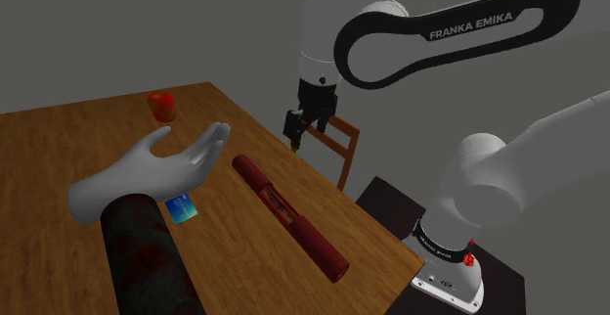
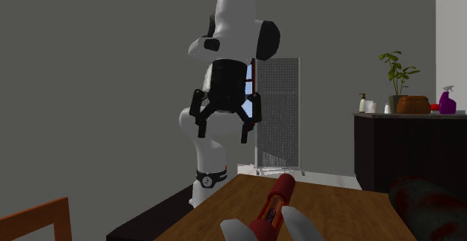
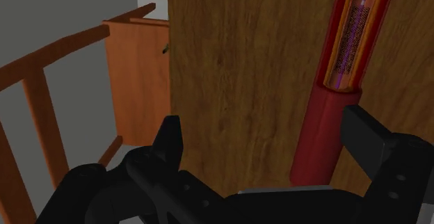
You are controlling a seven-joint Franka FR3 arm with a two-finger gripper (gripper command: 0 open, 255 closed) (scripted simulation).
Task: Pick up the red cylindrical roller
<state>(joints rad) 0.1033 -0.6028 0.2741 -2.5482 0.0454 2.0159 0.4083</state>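
Wrist view puts my gripper (image 3: 264, 129) with its fingers spread wide and nothing between them, hanging over the table (image 3: 236, 62) just inside the edge where the chair (image 3: 139, 69) stands. The red roller (image 3: 323, 132) runs off to one side, lined up with one finger rather than the gap. It lies on the table along the edge nearest the stand. My worry is that a straight descent from here would land that finger on top of the roller or nudge it sideways. Being round and parallel to that edge, it could roll off. The chair back is also close if I drift outward. Only the far end of the roller is cut off here, the near one is in view beside the finger. I cannot judge my height above the table with any confidence.
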